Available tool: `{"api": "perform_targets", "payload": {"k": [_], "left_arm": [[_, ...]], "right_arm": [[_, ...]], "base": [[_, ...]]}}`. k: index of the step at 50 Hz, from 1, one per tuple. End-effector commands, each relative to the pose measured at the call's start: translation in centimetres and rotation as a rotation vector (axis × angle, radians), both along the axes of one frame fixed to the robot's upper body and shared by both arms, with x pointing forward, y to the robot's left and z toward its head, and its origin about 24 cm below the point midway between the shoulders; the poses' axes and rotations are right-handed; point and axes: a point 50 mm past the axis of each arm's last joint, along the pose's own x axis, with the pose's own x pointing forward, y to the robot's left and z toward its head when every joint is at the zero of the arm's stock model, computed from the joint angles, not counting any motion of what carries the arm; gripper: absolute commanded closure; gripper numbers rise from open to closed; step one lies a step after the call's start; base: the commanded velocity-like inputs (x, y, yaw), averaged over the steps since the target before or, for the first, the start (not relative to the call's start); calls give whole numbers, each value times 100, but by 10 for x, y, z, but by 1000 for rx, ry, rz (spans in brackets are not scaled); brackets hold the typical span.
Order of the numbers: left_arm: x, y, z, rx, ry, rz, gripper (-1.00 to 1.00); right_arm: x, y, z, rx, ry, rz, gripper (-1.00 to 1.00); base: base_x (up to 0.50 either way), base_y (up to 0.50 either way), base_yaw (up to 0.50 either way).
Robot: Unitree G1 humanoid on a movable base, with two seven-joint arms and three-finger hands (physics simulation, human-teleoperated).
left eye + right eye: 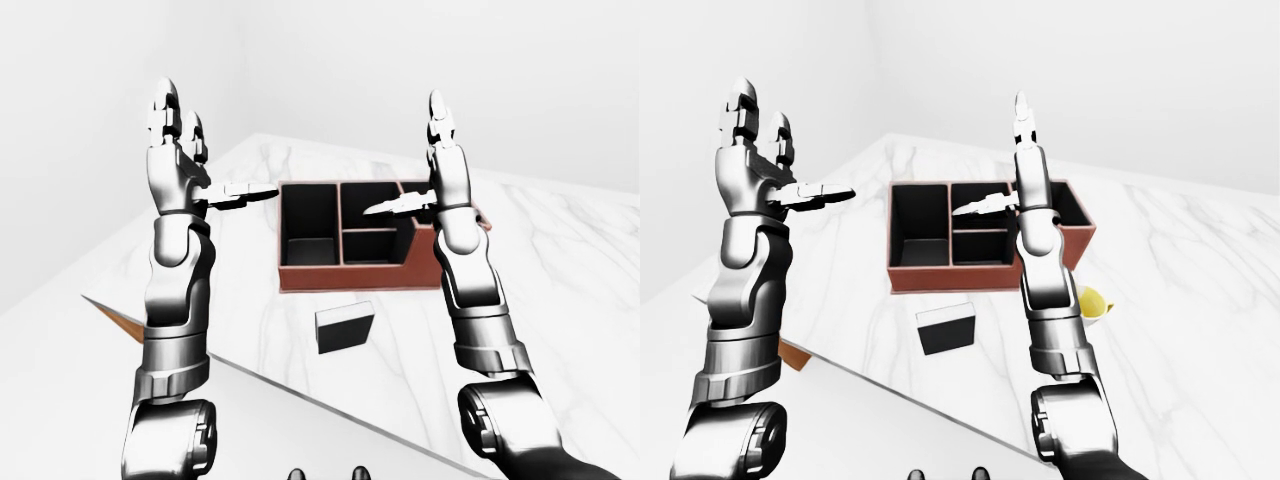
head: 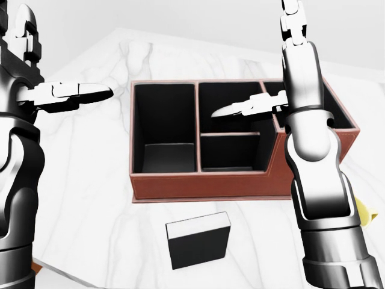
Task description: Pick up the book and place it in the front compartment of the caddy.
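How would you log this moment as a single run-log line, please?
phase: approach | book: upright on table, untouched | caddy: compartments empty | left hand: raised, open | right hand: raised, open

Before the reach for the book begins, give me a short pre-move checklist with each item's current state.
1. Book in view, standing upright on the marble table, apart from the caddy: ok.
2. Caddy compartments visible, nothing seen inside them: ok.
3. Left robot hand raised, fingers open, holding nothing: ok.
4. Right robot hand raised, open, holding nothing: ok.
5. Either hand positioned over the book: not ok, both are held high above the table.
6. Yellow object beside the caddy is off the book's path: ok.
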Motion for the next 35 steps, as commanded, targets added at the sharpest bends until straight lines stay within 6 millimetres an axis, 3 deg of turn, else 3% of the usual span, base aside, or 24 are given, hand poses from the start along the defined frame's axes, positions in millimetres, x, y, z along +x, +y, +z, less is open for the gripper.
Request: {"api": "perform_targets", "payload": {"k": [1, 19, 35], "left_arm": [[1, 0, -1, 1, 3, 0, -100], [1, 1, -1, 1, 8, 1, -100], [1, 0, -2, 1, 9, 1, -100]], "right_arm": [[-1, 1, 1, 0, -5, 2, -100], [1, 0, -1, -7, 2, -9, -100], [0, 4, -2, -27, 7, 5, -100]], "base": [[30, 12, 0], [29, 12, 0], [1, 0, 0]]}}
